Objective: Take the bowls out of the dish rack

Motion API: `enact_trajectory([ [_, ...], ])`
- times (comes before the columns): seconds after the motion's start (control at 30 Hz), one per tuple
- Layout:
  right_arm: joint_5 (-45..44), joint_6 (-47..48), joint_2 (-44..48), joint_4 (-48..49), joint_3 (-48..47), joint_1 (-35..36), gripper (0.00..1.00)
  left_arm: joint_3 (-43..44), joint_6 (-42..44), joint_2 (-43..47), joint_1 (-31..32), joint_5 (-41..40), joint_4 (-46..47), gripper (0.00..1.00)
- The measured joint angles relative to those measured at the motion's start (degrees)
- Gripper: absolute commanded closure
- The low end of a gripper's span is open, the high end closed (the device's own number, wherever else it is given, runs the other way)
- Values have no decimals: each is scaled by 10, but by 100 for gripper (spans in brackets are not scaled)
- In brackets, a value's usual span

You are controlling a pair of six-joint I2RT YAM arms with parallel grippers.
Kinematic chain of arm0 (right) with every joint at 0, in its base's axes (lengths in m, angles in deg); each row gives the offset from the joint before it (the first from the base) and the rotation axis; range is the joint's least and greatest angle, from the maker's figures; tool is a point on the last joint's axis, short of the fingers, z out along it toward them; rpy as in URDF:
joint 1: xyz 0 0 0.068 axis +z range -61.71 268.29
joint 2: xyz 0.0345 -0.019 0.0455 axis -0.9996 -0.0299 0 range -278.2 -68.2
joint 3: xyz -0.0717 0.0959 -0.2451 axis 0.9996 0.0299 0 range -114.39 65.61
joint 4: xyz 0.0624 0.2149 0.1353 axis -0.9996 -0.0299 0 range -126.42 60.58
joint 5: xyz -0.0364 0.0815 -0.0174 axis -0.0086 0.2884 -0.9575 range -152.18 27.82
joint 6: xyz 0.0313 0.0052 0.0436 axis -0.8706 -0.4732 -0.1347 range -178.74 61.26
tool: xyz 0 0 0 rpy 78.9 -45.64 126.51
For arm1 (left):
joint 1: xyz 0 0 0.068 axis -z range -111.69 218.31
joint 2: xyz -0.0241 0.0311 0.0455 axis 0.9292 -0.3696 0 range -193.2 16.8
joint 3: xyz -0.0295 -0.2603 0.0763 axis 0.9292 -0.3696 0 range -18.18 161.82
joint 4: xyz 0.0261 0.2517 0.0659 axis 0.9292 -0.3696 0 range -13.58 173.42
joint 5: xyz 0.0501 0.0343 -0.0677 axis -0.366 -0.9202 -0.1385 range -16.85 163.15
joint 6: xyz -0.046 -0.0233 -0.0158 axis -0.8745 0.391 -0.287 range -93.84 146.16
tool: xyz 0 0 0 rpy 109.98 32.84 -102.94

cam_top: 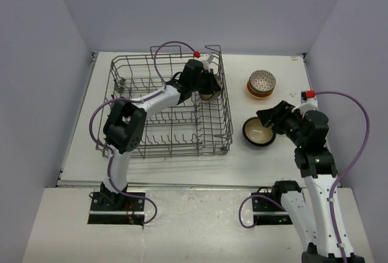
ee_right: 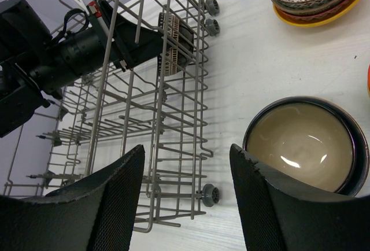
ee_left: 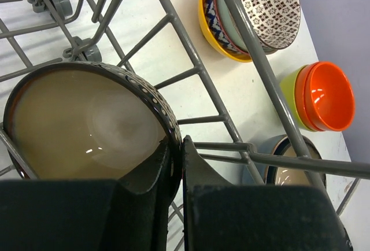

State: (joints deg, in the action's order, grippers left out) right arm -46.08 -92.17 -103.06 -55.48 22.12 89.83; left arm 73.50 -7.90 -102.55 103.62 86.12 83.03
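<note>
Left wrist: left tool (ee_left: 176,154) clamped on dark cream-lined bowl (ee_left: 81,124) rim; grey wire rack (ee_left: 195,60) bars cross stacked patterned bowls (ee_left: 274,5); right tool (ee_right: 186,155) apart.

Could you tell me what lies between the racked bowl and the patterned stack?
The dish rack's wire wall, then bare table, in the left wrist view.

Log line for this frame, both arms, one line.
left pincer: shut on dark bowl rim, inside rack | right pincer: open, empty, beside second bowl on table | bowl stack: on table, outside rack
</note>
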Motion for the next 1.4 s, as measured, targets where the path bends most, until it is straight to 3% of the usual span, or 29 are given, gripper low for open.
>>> enact_trajectory([
  [0.5,1,0,8,5,0,0,38,-121,-59,53,-48,109,154,100],
  [1.03,2,0,16,9,0,0,35,-185,-92,153,-68,95,248,100],
  [1.2,9,-1,14,11,-5,0,35,-165,-31,160,-68,93,205,100],
  [1.4,46,-1,-32,8,-88,0,35,-108,158,215,-34,26,47,100],
])
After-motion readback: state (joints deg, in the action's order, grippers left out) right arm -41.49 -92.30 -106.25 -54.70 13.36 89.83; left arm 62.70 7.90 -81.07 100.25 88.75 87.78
